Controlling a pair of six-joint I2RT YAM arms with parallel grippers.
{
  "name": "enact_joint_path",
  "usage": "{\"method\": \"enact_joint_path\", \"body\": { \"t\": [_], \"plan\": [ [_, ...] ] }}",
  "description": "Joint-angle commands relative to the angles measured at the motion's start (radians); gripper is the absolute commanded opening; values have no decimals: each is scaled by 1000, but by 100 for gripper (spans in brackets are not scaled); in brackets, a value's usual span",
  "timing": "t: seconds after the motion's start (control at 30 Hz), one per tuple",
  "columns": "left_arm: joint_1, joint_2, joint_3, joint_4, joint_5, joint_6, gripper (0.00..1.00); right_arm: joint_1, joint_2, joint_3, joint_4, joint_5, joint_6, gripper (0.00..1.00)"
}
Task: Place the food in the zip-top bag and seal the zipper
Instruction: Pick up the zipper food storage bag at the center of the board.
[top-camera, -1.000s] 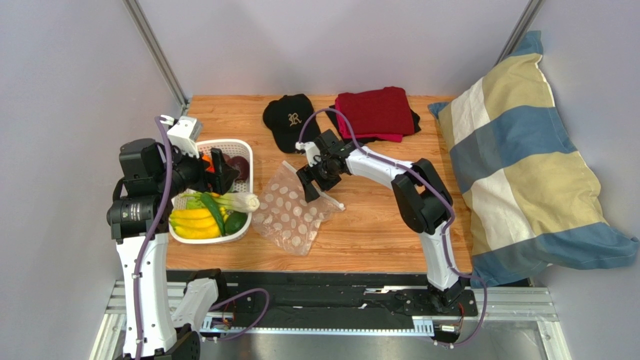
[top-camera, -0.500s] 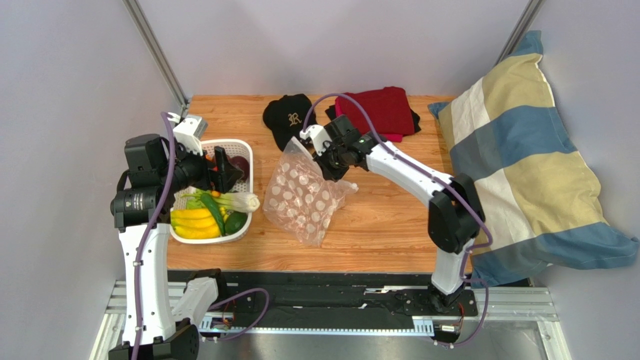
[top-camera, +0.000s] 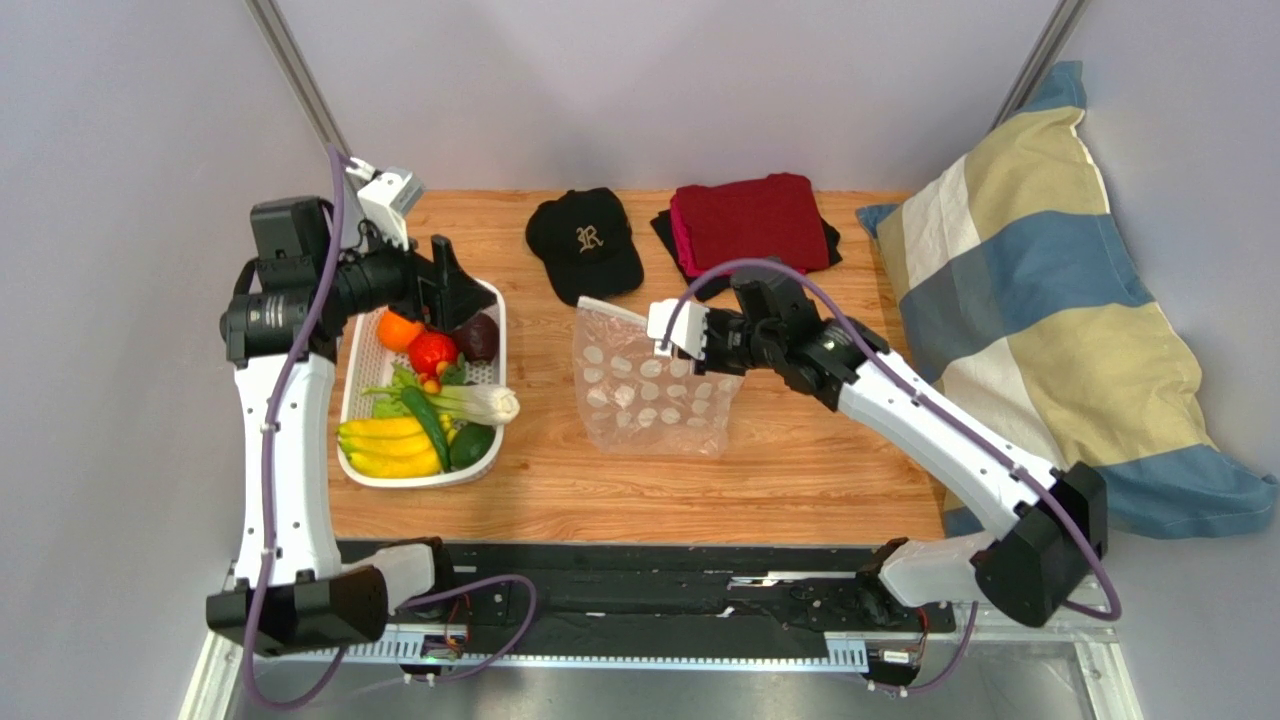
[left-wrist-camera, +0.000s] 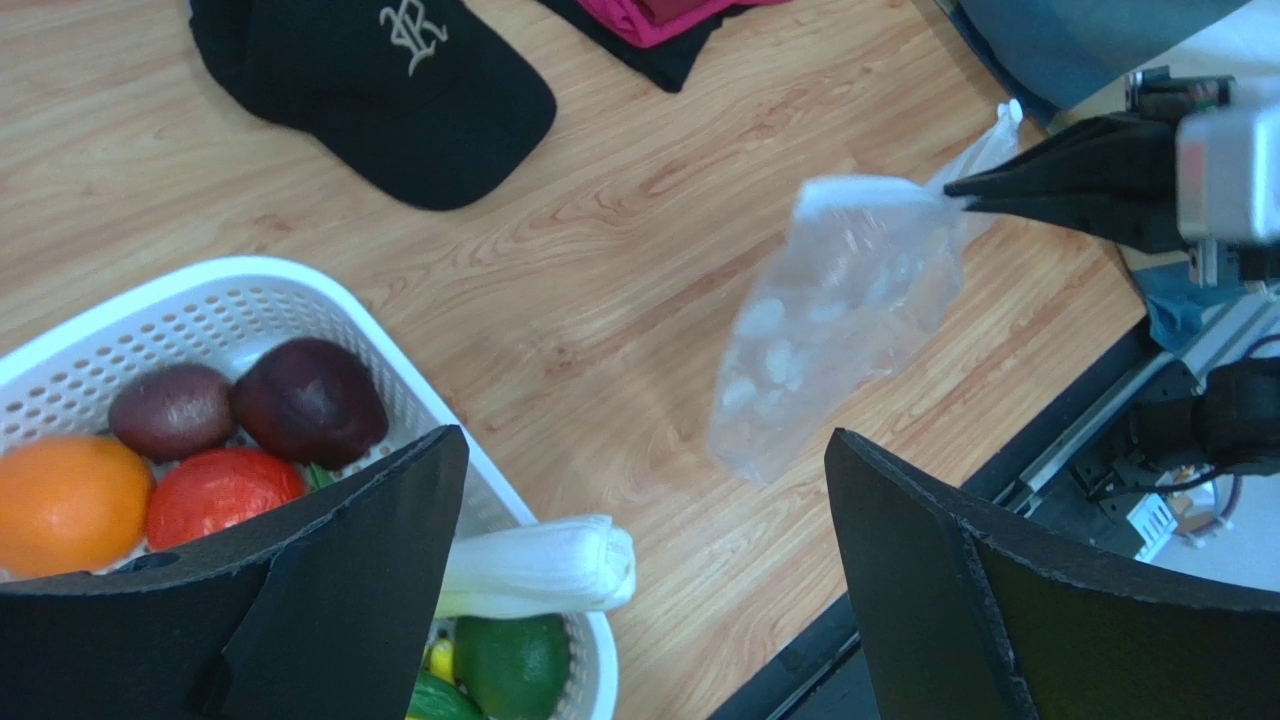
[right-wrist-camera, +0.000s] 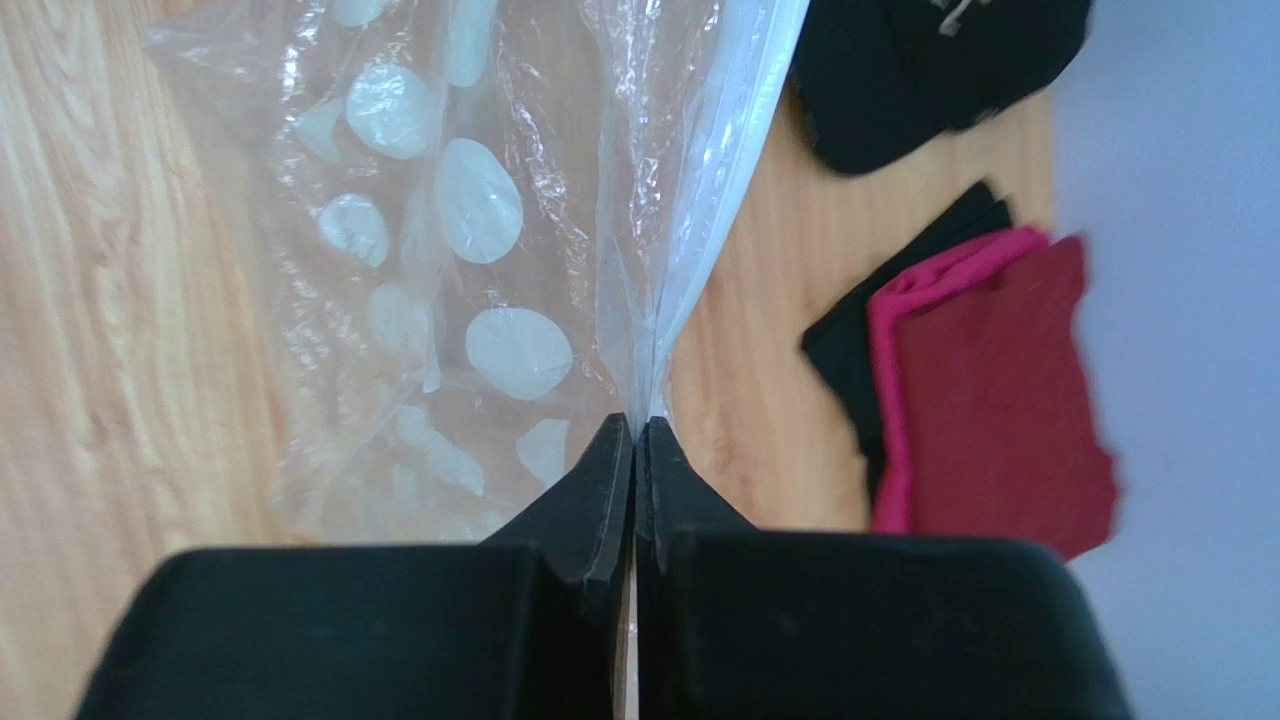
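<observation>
The clear dotted zip-top bag (top-camera: 649, 393) hangs in mid-table, held up by its top right corner. My right gripper (top-camera: 673, 339) is shut on that corner, pinching the whitish zipper strip (right-wrist-camera: 718, 180) between its fingertips (right-wrist-camera: 637, 435). The food lies in a white basket (top-camera: 361, 348) at the left: an orange (left-wrist-camera: 63, 503), a red-yellow fruit (left-wrist-camera: 218, 491), a dark purple fruit (left-wrist-camera: 310, 399) and a long pale stalk (left-wrist-camera: 544, 566). My left gripper (top-camera: 458, 290) is open and empty, hovering above the basket's far end. The bag also shows in the left wrist view (left-wrist-camera: 842, 323).
A black cap (top-camera: 585, 240) and folded red and black cloths (top-camera: 751, 222) lie at the back of the table. A striped pillow (top-camera: 1052, 300) fills the right side. The basket also holds bananas (top-camera: 388, 447) and green vegetables.
</observation>
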Motion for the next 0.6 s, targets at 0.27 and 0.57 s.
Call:
{"method": "enact_joint_path", "body": {
  "t": [0.27, 0.57],
  "plan": [
    [-254, 225, 102, -67, 89, 60, 84, 40, -138, -397, 855, -159, -743, 0],
    [-492, 259, -42, 108, 145, -97, 72, 38, -117, -645, 1334, -290, -831, 0]
  ]
}}
